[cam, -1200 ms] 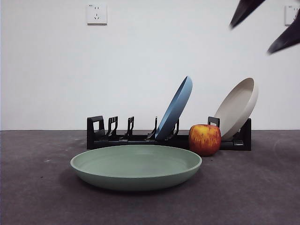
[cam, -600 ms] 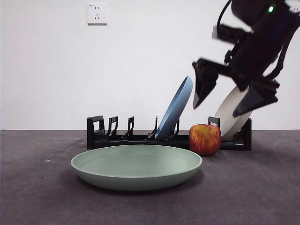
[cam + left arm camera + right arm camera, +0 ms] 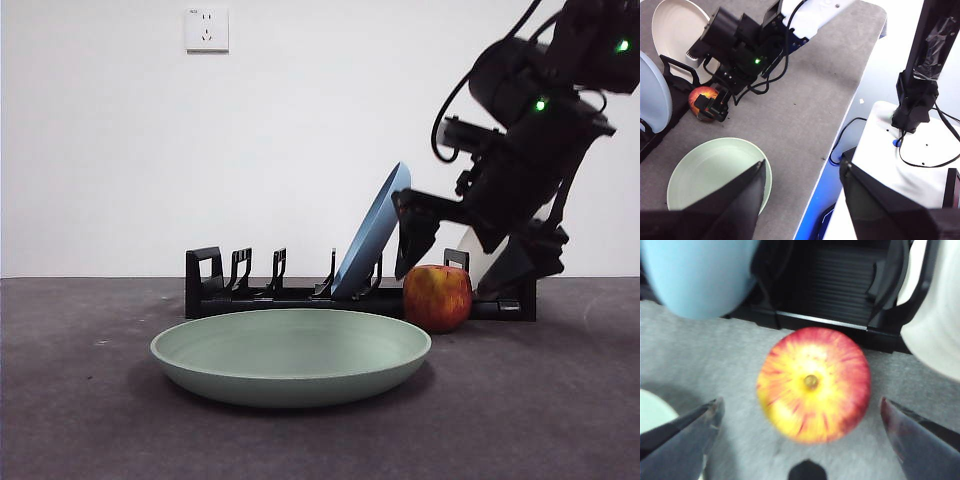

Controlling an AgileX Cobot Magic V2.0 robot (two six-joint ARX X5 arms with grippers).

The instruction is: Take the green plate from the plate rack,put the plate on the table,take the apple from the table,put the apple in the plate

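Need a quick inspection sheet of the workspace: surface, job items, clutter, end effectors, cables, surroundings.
Surface: table, dark grey, mottled.
Job items: green plate flat on the table, nothing in it; apple upright on the table in front of the plate rack.
Clutter: blue plate and beige plate leaning in the rack.
End effectors: right end effector open, straddling the apple without touching it; left end effector open, raised high, holding nothing.
Cables: black cables on the white stand beside the table; black wiring along the right arm.
Surroundings: white wall with socket.
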